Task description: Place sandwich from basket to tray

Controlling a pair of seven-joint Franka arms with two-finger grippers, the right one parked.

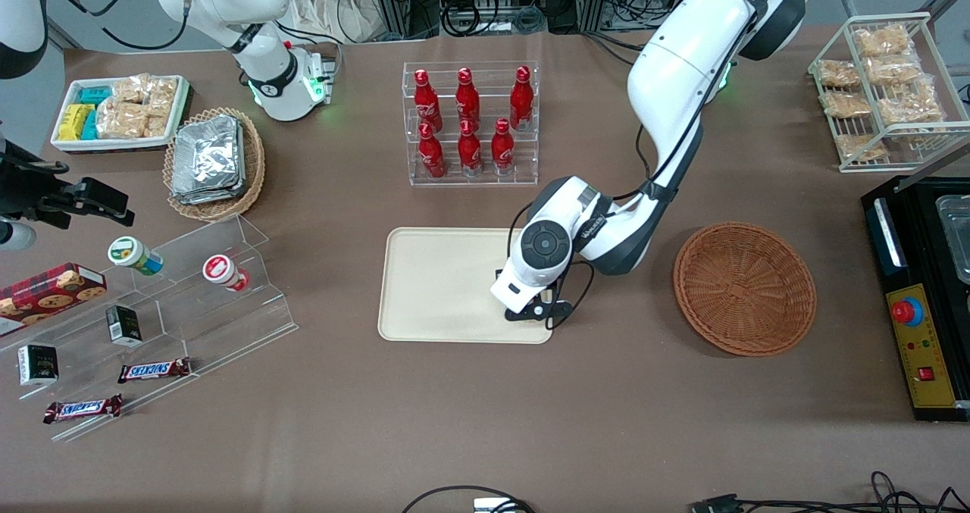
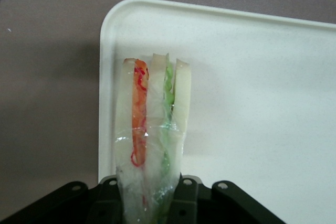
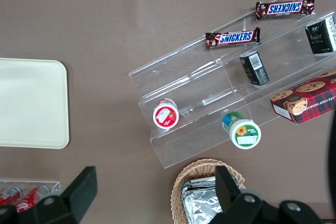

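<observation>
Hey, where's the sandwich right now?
The sandwich is held in the hand, above the tray near one corner; the basket sits empty.

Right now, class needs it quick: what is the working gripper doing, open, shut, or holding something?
Gripper: shut on the sandwich, held over the tray near its corner; basket has nothing in it.

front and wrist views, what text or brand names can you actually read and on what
"SNICKERS" on the two chocolate bars on the clear acrylic shelf.
Nothing readable on the red cookie box.
Red bottles: white script unreadable.
Small dark cartons: print unreadable.
Nothing on the sandwich held by the gripper over the tray.
</observation>
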